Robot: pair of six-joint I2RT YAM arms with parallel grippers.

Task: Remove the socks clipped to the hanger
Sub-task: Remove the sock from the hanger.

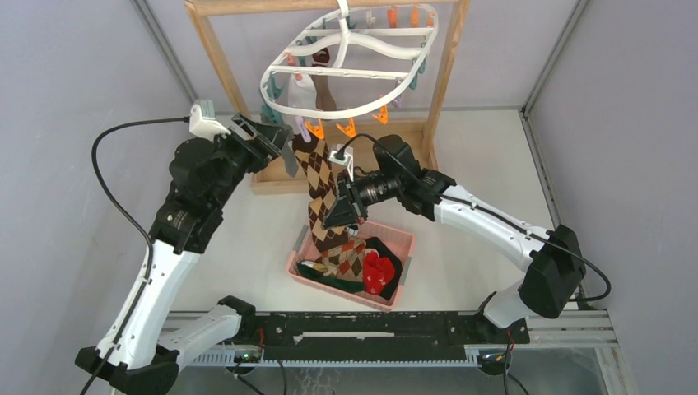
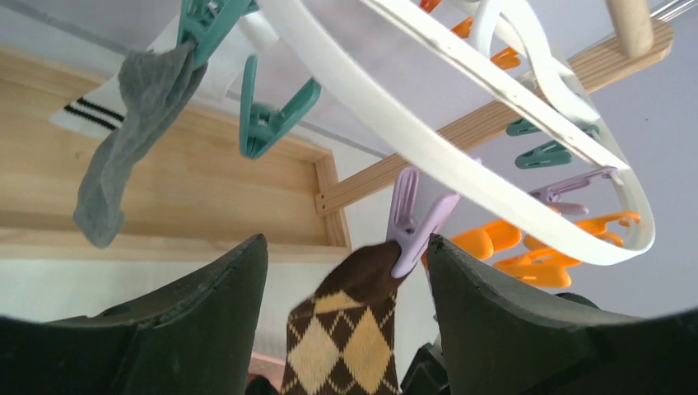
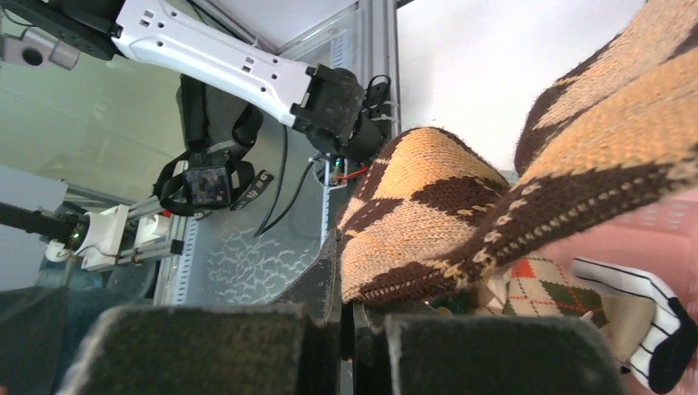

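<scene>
Brown and tan diamonds covered the argyle sock (image 2: 342,346) that stood between the two dark fingers of the left gripper (image 2: 346,244). Those fingers were spread wide and did not touch it. The top of the sock was held in a purple clip (image 2: 409,222) under the white hanger (image 2: 428,140), near the middle of the left wrist view. Lower down, the right gripper (image 3: 346,317) was squeezed tight on the same sock. Orange clips (image 2: 510,247) hung to the right and a teal clip (image 2: 267,119) to the upper left. A grey sock (image 2: 123,140) dangled at the far upper left, in front of the wooden frame (image 2: 181,181). In the top view a pink basket (image 1: 393,237) sat below the argyle sock with a red sock (image 1: 377,271) inside.
</scene>
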